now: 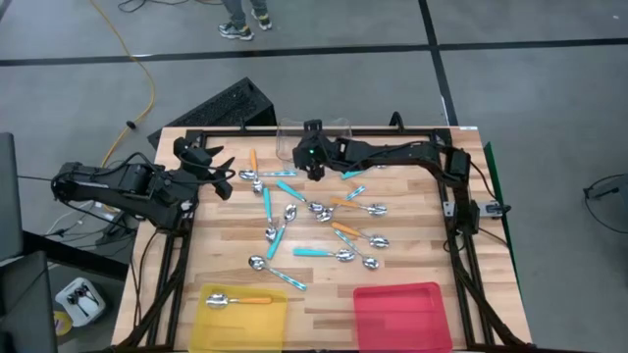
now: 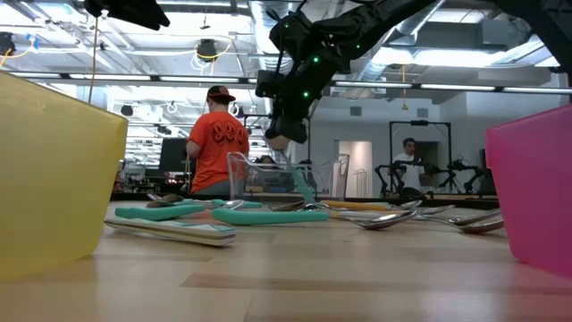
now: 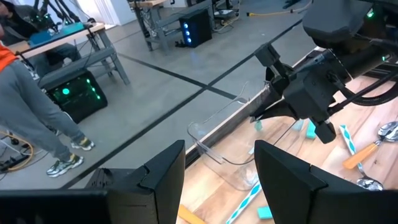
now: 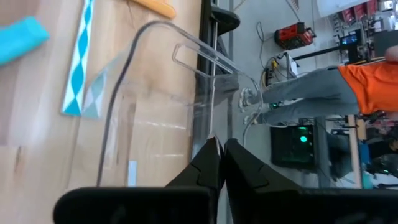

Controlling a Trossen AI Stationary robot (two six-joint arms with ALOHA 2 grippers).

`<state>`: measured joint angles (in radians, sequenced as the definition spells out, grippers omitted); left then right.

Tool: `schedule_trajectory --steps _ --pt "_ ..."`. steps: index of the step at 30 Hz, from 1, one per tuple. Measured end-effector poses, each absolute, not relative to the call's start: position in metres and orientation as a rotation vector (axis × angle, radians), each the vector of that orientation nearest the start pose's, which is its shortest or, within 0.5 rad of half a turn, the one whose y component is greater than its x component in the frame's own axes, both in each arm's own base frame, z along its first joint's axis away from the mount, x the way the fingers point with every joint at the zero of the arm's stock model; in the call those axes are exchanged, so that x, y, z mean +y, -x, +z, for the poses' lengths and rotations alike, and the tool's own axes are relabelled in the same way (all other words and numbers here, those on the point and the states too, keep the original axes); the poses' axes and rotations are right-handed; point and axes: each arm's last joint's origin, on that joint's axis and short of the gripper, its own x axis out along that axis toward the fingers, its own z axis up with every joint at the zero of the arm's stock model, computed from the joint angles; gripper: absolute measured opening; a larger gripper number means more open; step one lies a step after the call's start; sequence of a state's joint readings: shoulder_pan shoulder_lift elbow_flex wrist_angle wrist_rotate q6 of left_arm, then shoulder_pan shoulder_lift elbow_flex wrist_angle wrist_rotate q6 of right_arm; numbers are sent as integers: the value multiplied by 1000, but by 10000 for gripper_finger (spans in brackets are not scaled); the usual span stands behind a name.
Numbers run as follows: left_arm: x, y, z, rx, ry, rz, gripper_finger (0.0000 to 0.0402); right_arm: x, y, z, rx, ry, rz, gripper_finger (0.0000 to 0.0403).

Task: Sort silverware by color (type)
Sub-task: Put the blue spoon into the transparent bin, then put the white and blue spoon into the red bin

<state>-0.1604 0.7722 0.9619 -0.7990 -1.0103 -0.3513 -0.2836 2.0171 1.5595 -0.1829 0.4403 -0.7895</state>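
Several spoons (image 1: 314, 211) with teal, orange or teal-and-white patterned handles lie scattered across the middle of the wooden table. One orange-handled spoon (image 1: 240, 301) lies in the yellow tray (image 1: 270, 324). A clear tub (image 1: 289, 127) stands at the far edge. My right gripper (image 1: 314, 172) hangs over the tub (image 4: 155, 93), fingers together, and its wrist view shows nothing between them. Below it, in the low view, a teal handle (image 2: 305, 183) slants inside the tub (image 2: 246, 174). My left gripper (image 3: 221, 180) waits open above the table's far left. My right gripper (image 2: 284, 134) points down at a slant from the table's right side into the tub's mouth. I cannot tell whether it touches the teal handle below its fingertips.
An empty-looking red tray (image 1: 402, 314) sits at the near edge, right of the yellow tray. A black frame runs along the table's far and side edges. People stand in the room beyond the far edge.
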Motion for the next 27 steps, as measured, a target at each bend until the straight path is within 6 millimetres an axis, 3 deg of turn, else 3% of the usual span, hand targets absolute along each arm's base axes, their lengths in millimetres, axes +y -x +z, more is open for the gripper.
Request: schedule_trajectory --steps 16,27 --pt "4 -131 345 369 -23 896 180 -156 -427 227 846 569 -345 57" --pt "4 -131 345 369 -22 896 180 -162 -425 226 842 539 -319 65"
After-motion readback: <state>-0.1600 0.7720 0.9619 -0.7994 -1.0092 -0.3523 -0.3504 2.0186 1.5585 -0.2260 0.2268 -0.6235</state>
